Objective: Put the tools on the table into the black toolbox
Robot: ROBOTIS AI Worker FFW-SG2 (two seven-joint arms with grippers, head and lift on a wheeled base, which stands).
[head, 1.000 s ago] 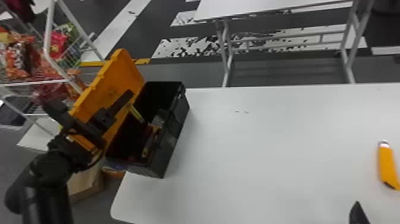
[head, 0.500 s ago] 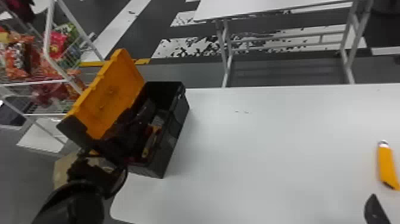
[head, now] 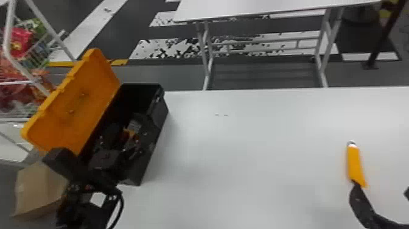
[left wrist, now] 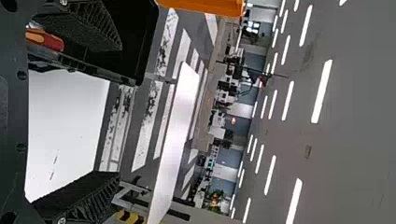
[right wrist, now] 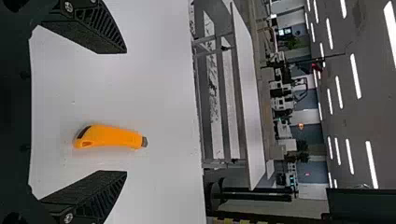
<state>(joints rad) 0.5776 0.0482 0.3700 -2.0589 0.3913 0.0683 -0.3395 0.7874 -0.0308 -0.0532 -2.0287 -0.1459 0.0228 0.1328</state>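
My left gripper [head: 105, 160] is at the near end of the black toolbox [head: 153, 137], whose orange lid [head: 76, 100] stands raised. Tools lie inside the box, partly hidden by the arm. The left wrist view has my left gripper [left wrist: 120, 111] spread wide with nothing held, one finger over the box beside a red-and-orange handle [left wrist: 46, 40]. At the table's right, my right gripper [head: 380, 188] is at the near end of the orange utility knife [head: 355, 164]. Seen from the right wrist, the knife [right wrist: 112, 136] lies flat on the table between the parted fingers of my right gripper [right wrist: 126, 112].
The white table [head: 243, 158] spreads between toolbox and knife. A cardboard box [head: 36, 188] sits below on the left, near a wire rack [head: 33, 73] with colourful packets. Another white table [head: 258, 7] stands beyond.
My left gripper has swung from the lid side across the near part of the toolbox. My right gripper has come farther into view, up to the knife's near end.
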